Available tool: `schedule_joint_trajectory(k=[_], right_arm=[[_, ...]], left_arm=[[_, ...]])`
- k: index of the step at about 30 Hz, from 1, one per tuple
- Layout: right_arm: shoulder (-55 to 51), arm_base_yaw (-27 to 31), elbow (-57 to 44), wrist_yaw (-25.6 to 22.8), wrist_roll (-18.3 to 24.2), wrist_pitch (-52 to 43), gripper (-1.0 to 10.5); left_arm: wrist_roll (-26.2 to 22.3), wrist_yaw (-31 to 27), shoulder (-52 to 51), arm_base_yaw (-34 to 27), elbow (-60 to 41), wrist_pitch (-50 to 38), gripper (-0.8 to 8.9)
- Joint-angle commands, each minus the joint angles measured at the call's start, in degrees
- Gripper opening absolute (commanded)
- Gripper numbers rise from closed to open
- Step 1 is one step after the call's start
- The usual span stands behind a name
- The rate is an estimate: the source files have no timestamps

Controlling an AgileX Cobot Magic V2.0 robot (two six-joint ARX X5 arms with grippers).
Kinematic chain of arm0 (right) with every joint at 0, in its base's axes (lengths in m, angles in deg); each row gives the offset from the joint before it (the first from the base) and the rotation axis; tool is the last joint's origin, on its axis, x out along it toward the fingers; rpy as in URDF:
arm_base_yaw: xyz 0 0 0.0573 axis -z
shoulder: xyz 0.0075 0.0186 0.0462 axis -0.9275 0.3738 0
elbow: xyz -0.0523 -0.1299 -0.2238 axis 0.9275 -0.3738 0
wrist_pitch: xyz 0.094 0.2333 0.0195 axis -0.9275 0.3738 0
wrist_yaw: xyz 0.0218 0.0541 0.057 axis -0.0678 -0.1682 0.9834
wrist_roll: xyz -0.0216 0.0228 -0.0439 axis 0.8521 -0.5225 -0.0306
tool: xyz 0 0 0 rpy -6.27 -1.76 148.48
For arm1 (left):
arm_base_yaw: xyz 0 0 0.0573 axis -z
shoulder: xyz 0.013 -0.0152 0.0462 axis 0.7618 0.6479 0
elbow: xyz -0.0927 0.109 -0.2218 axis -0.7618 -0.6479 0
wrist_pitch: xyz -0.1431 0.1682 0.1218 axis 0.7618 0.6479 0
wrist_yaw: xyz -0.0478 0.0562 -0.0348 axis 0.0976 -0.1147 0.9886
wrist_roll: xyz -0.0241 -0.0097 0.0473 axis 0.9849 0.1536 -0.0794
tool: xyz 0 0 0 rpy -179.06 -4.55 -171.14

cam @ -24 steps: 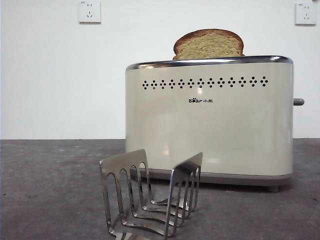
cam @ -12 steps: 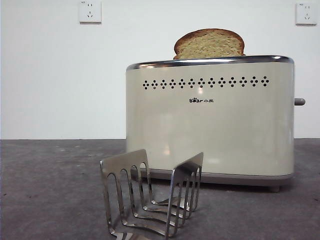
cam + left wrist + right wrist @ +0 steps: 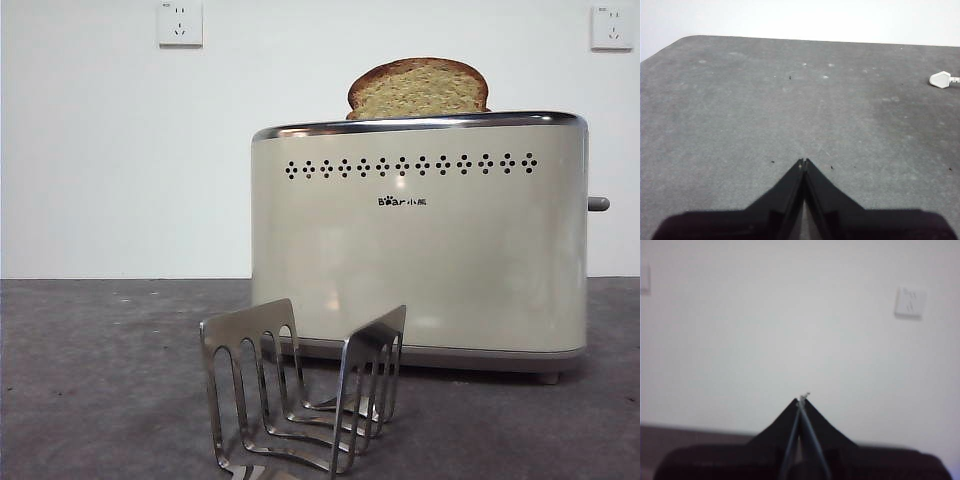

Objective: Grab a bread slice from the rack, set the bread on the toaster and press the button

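Grey and scuffed, the tabletop fills what your left pincer looks down on; its two black jaws meet at the tips, closed on nothing, and a white plug lies well apart from it near the far edge. Your right pincer is likewise pressed closed and empty, pointed at the pale wall with a blurred wall socket off to one side. Neither pincer shows in the front view. There you see the slice of bread standing upright in the top of the toaster, its rounded brown crust and speckled crumb rising above the chrome rim, at the toaster's middle. The button sticks out of the toaster's right end as a small grey stub. Nearer to you, just in front of the toaster's left half, the rack stands on the tabletop with its steel dividers holding no bread. Two white sockets sit high on the wall, one at far left and one at far right.
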State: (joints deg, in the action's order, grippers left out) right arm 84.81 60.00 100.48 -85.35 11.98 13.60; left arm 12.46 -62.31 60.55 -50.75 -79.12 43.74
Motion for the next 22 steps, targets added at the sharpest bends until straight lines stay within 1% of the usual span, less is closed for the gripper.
schedule_joint_trajectory(k=[1,5,8,15,18,22], right_arm=[[-7.87,2.08,-12.57,1.03,-0.92,-0.17,0.0],[-16.68,6.01,-22.40,1.86,-3.54,1.20,0.0],[-20.59,7.96,-26.14,2.03,-5.09,4.57,0.0],[-25.49,8.50,-29.73,2.08,-5.33,14.99,0.0],[-26.43,8.50,-31.26,2.10,-5.55,15.74,0.0],[-26.40,8.50,-32.39,2.08,-7.32,16.81,0.0]], left_arm=[[0.35,0.04,0.02,-0.20,-0.59,-0.52,-0.03],[0.35,0.04,0.02,-0.20,-0.59,-0.52,-0.03],[0.35,0.04,0.02,-0.20,-0.59,-0.52,-0.03],[0.35,0.04,0.02,-0.20,-0.59,-0.52,-0.03],[0.35,0.04,0.02,-0.20,-0.59,-0.52,-0.03],[0.35,0.04,0.02,-0.20,-0.59,-0.52,-0.03]])
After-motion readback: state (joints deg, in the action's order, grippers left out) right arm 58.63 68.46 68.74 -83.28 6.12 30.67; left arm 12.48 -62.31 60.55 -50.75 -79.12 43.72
